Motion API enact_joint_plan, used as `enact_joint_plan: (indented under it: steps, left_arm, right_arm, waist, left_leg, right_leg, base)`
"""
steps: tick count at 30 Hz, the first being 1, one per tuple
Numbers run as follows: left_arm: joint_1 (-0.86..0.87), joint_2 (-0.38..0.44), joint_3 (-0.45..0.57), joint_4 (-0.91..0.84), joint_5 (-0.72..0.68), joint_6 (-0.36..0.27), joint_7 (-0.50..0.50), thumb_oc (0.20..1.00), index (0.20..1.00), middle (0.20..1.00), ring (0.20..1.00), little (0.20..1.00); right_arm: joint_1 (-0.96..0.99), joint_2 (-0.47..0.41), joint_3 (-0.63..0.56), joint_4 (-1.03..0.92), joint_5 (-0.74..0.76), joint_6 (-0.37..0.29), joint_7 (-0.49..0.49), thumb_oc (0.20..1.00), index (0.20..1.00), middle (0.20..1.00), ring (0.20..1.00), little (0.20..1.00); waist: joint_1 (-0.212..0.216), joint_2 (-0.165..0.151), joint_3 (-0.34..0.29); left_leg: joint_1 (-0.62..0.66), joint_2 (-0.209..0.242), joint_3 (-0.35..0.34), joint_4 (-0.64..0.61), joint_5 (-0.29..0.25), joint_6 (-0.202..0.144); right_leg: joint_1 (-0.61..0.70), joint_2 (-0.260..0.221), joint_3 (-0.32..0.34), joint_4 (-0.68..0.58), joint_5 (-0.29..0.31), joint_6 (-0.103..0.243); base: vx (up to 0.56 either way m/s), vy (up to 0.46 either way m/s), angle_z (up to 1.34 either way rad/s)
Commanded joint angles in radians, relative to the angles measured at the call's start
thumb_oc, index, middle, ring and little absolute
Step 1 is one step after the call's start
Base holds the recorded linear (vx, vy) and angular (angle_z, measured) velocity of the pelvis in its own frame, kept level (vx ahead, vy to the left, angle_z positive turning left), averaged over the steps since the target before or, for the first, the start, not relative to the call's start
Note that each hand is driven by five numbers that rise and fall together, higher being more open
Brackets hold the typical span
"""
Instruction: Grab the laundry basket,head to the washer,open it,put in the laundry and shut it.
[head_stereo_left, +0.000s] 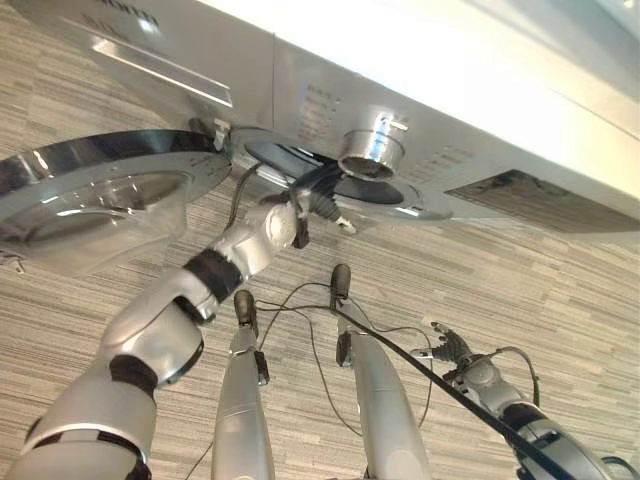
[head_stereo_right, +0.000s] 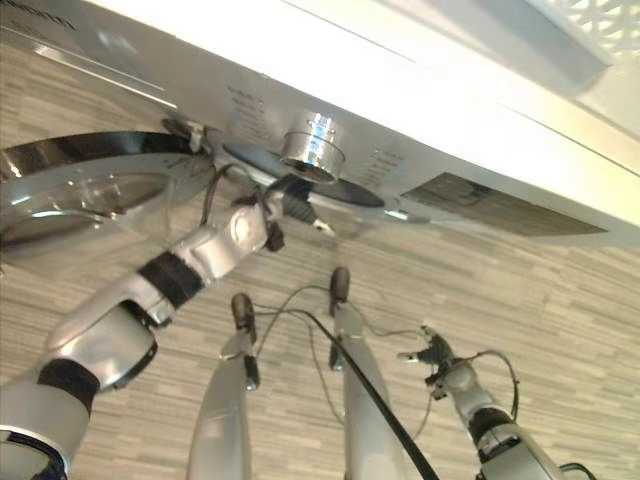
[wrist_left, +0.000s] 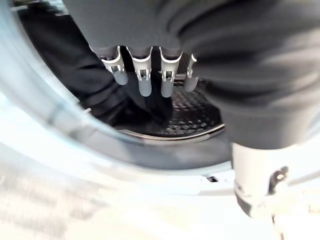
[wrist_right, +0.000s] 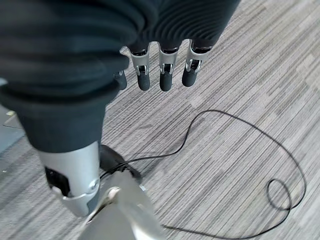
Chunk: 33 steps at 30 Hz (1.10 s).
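The silver washer (head_stereo_left: 400, 90) stands in front of me with its round glass door (head_stereo_left: 100, 195) swung open to my left. My left hand (head_stereo_left: 316, 196) reaches into the drum opening (head_stereo_left: 285, 160). In the left wrist view its fingers (wrist_left: 144, 82) are straight and relaxed, just above dark laundry (wrist_left: 115, 100) lying in the perforated drum (wrist_left: 195, 112). Nothing is pinched between them. My right hand (head_stereo_right: 432, 352) hangs low at my right side over the carpet, its fingers (wrist_right: 166, 80) loose and holding nothing. A white latticed basket rim (head_stereo_right: 600, 25) shows at the far right on top of the washer.
A chrome dial (head_stereo_left: 372, 150) juts out of the washer's front above the opening. A dark panel (head_stereo_left: 530, 195) sits on the washer's right part. Striped grey carpet (wrist_right: 240, 75) covers the floor around me.
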Motion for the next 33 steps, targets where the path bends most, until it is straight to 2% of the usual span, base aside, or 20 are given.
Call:
enact_joint_plan:
  steps: [1, 3, 5, 6, 7, 11, 13, 14, 15, 16, 17, 19, 20, 21, 25, 27, 28, 30, 31, 33]
  left_arm:
    - [0.07, -0.09, 0.041, 0.001, -0.023, -0.052, -0.014, 1.0, 1.0, 1.0, 1.0, 1.0]
    - [0.186, -0.127, 0.061, 0.0, -0.009, -0.059, -0.015, 1.0, 1.0, 1.0, 1.0, 1.0]
    - [0.3, -0.139, 0.073, -0.011, 0.017, -0.062, -0.018, 1.0, 1.0, 1.0, 1.0, 1.0]
    - [0.301, -0.139, 0.073, -0.011, 0.017, -0.062, -0.018, 1.0, 1.0, 1.0, 1.0, 1.0]
    - [0.358, -0.144, 0.082, -0.015, 0.057, -0.066, -0.009, 1.0, 1.0, 1.0, 1.0, 1.0]
    - [0.433, -0.142, 0.097, -0.036, 0.08, -0.067, -0.021, 1.0, 1.0, 1.0, 1.0, 1.0]
    - [0.498, -0.145, 0.128, -0.044, 0.069, -0.074, -0.033, 1.0, 1.0, 1.0, 1.0, 1.0]
    - [0.5, -0.144, 0.128, -0.045, 0.069, -0.074, -0.033, 1.0, 1.0, 1.0, 1.0, 1.0]
    - [0.551, -0.132, 0.149, -0.061, 0.056, -0.081, -0.043, 1.0, 1.0, 1.0, 1.0, 1.0]
    - [0.553, -0.131, 0.15, -0.064, 0.056, -0.08, -0.044, 1.0, 1.0, 1.0, 1.0, 1.0]
    - [0.588, -0.114, 0.172, -0.079, 0.049, -0.079, -0.047, 1.0, 1.0, 1.0, 1.0, 1.0]
    - [0.602, -0.109, 0.179, -0.084, 0.047, -0.077, -0.051, 1.0, 1.0, 1.0, 1.0, 1.0]
    - [0.644, -0.099, 0.197, -0.09, 0.038, -0.075, -0.058, 1.0, 1.0, 1.0, 1.0, 1.0]
    - [0.644, -0.099, 0.197, -0.091, 0.038, -0.075, -0.058, 1.0, 1.0, 1.0, 1.0, 1.0]
    - [0.738, -0.095, 0.251, -0.109, -0.022, -0.076, -0.055, 1.0, 1.0, 1.0, 1.0, 1.0]
    - [0.776, -0.103, 0.281, -0.125, -0.053, -0.079, -0.054, 1.0, 1.0, 1.0, 1.0, 1.0]
    - [0.784, -0.109, 0.279, -0.134, -0.066, -0.079, -0.052, 1.0, 1.0, 1.0, 1.0, 1.0]
    - [0.798, -0.116, 0.301, -0.158, -0.097, -0.083, -0.048, 1.0, 1.0, 1.0, 1.0, 1.0]
    - [0.79, -0.125, 0.318, -0.164, -0.127, -0.081, -0.036, 1.0, 1.0, 1.0, 1.0, 1.0]
    - [0.787, -0.132, 0.329, -0.169, -0.144, -0.08, -0.025, 1.0, 1.0, 1.0, 1.0, 1.0]
  right_arm:
    - [0.077, -0.034, 0.004, 0.102, -0.03, 0.028, 0.022, 1.0, 1.0, 1.0, 1.0, 1.0]
    - [0.086, -0.019, -0.005, 0.146, -0.052, 0.033, 0.022, 1.0, 1.0, 1.0, 1.0, 1.0]
    - [0.112, -0.013, -0.031, 0.182, -0.076, 0.049, 0.026, 1.0, 1.0, 1.0, 1.0, 1.0]
    - [0.113, -0.013, -0.031, 0.182, -0.076, 0.05, 0.026, 1.0, 1.0, 1.0, 1.0, 1.0]
    - [0.142, -0.001, -0.058, 0.197, -0.089, 0.049, 0.025, 1.0, 1.0, 1.0, 1.0, 1.0]
    - [0.176, 0.022, -0.093, 0.213, -0.106, 0.067, 0.035, 1.0, 1.0, 1.0, 1.0, 1.0]
    - [0.199, 0.041, -0.131, 0.232, -0.101, 0.079, 0.049, 1.0, 1.0, 1.0, 1.0, 1.0]
    - [0.201, 0.041, -0.131, 0.231, -0.101, 0.079, 0.049, 1.0, 1.0, 1.0, 1.0, 1.0]
    - [0.209, 0.05, -0.156, 0.259, -0.09, 0.086, 0.061, 1.0, 1.0, 1.0, 1.0, 1.0]
    - [0.21, 0.051, -0.155, 0.259, -0.09, 0.086, 0.061, 1.0, 1.0, 1.0, 1.0, 1.0]
    - [0.201, 0.061, -0.16, 0.283, -0.086, 0.089, 0.063, 1.0, 1.0, 1.0, 1.0, 1.0]
    - [0.201, 0.069, -0.158, 0.292, -0.089, 0.087, 0.066, 1.0, 1.0, 1.0, 1.0, 1.0]
    - [0.208, 0.083, -0.154, 0.311, -0.101, 0.084, 0.072, 1.0, 1.0, 1.0, 1.0, 1.0]
    - [0.208, 0.083, -0.154, 0.312, -0.101, 0.084, 0.072, 1.0, 1.0, 1.0, 1.0, 1.0]
    - [0.22, 0.095, -0.162, 0.337, -0.105, 0.081, 0.063, 1.0, 1.0, 1.0, 1.0, 1.0]
    - [0.208, 0.099, -0.143, 0.346, -0.125, 0.08, 0.048, 1.0, 1.0, 1.0, 1.0, 1.0]
    - [0.202, 0.103, -0.125, 0.348, -0.14, 0.08, 0.034, 1.0, 1.0, 1.0, 1.0, 1.0]
    - [0.2, 0.102, -0.101, 0.34, -0.158, 0.081, 0.027, 1.0, 1.0, 1.0, 1.0, 1.0]
    - [0.206, 0.096, -0.09, 0.329, -0.168, 0.079, 0.026, 1.0, 1.0, 1.0, 1.0, 1.0]
    - [0.213, 0.092, -0.088, 0.329, -0.168, 0.08, 0.024, 1.0, 1.0, 1.0, 1.0, 1.0]
  waist:
    - [-0.018, 0.061, -0.051]
    - [0.001, 0.072, -0.04]
    - [0.023, 0.095, -0.033]
    - [0.023, 0.095, -0.028]
    - [0.032, 0.112, -0.043]
    - [0.037, 0.136, -0.079]
    - [0.043, 0.159, -0.133]
    - [0.044, 0.158, -0.134]
    - [0.053, 0.172, -0.155]
    - [0.053, 0.171, -0.156]
    - [0.072, 0.196, -0.163]
    - [0.079, 0.195, -0.174]
    - [0.11, 0.19, -0.21]
    - [0.109, 0.189, -0.212]
    - [0.175, 0.155, -0.273]
    - [0.219, 0.133, -0.291]
    - [0.235, 0.121, -0.288]
    - [0.244, 0.114, -0.285]
    - [0.239, 0.116, -0.271]
    - [0.234, 0.119, -0.263]
  left_leg:
    - [0.104, 0.024, -0.011, -0.004, -0.079, 0.036]
    - [0.194, 0.003, 0.009, -0.006, -0.071, 0.051]
    - [0.333, -0.015, 0.013, -0.002, -0.095, 0.062]
    - [0.339, -0.015, 0.014, -0.004, -0.095, 0.062]
    - [0.419, -0.028, 0.011, -0.01, -0.117, 0.072]
    - [0.523, -0.074, 0.002, -0.036, -0.14, 0.098]
    - [0.609, -0.129, 0.012, -0.083, -0.161, 0.123]
    - [0.613, -0.13, 0.013, -0.088, -0.158, 0.125]
    - [0.64, -0.15, 0.024, -0.108, -0.153, 0.138]
    - [0.641, -0.151, 0.025, -0.11, -0.152, 0.139]
    - [0.652, -0.133, 0.036, -0.135, -0.129, 0.152]
    - [0.656, -0.129, 0.041, -0.149, -0.116, 0.156]
    - [0.666, -0.119, 0.052, -0.183, -0.087, 0.161]
    - [0.665, -0.119, 0.052, -0.185, -0.083, 0.161]
    - [0.646, -0.116, 0.084, -0.224, -0.021, 0.154]
    - [0.605, -0.102, 0.095, -0.235, 0.028, 0.132]
    - [0.574, -0.091, 0.094, -0.234, 0.055, 0.121]
    - [0.534, -0.066, 0.084, -0.232, 0.105, 0.092]
    - [0.497, -0.041, 0.068, -0.243, 0.166, 0.059]
    - [0.484, -0.029, 0.062, -0.258, 0.196, 0.045]
  right_leg:
    - [0.128, -0.007, 0.012, -0.024, -0.129, 0.079]
    - [0.221, -0.025, 0.011, -0.032, -0.115, 0.076]
    - [0.367, -0.043, 0.0, -0.019, -0.142, 0.08]
    - [0.373, -0.043, -0.001, -0.02, -0.142, 0.08]
    - [0.455, -0.06, -0.016, -0.011, -0.161, 0.087]
    - [0.55, -0.091, -0.033, -0.01, -0.154, 0.104]
    - [0.613, -0.139, -0.041, -0.066, -0.078, 0.144]
    - [0.617, -0.14, -0.04, -0.072, -0.074, 0.146]
    - [0.615, -0.172, -0.055, -0.09, -0.003, 0.173]
    - [0.616, -0.172, -0.055, -0.092, -0.001, 0.174]
    - [0.622, -0.144, -0.085, -0.03, -0.092, 0.153]
    - [0.629, -0.131, -0.094, 0.006, -0.121, 0.144]
    - [0.691, -0.09, -0.131, 0.071, -0.2, 0.131]
    - [0.69, -0.089, -0.132, 0.069, -0.197, 0.13]
    - [0.82, -0.03, -0.164, 0.077, -0.256, 0.123]
    - [0.886, -0.001, -0.167, -0.029, -0.299, 0.108]
    - [0.896, 0.018, -0.151, -0.071, -0.317, 0.084]
    - [0.895, 0.051, -0.147, -0.128, -0.328, 0.057]
    - [0.887, 0.083, -0.144, -0.15, -0.331, 0.033]
    - [0.892, 0.097, -0.162, -0.165, -0.329, 0.023]
  base:
    - [0.08, 0.15, -0.12]
    - [0.05, 0.172, -0.1]
    - [0.08, 0.168, 0.04]
    - [0.05, 0.17, 0.08]
    - [0.03, 0.116, 0.13]
    - [0.04, 0.231, 0.2]
    - [0.03, 0.263, 0.09]
    - [-0.07, 0.2, -0.03]
    - [-0.06, 0.124, -0.05]
    - [-0.23, 0.193, -0.14]
    - [-0.17, 0.076, -0.23]
    - [-0.15, 0.037, -0.35]
    - [-0.09, -0.007, -0.38]
    - [-0.11, -0.03, -0.52]
    - [-0.17, -0.102, -0.27]
    - [-0.28, -0.212, -0.39]
    - [-0.26, -0.206, -0.49]
    - [-0.34, -0.274, -0.2]
    - [-0.3, -0.238, -0.02]
    - [-0.25, -0.172, 0.15]
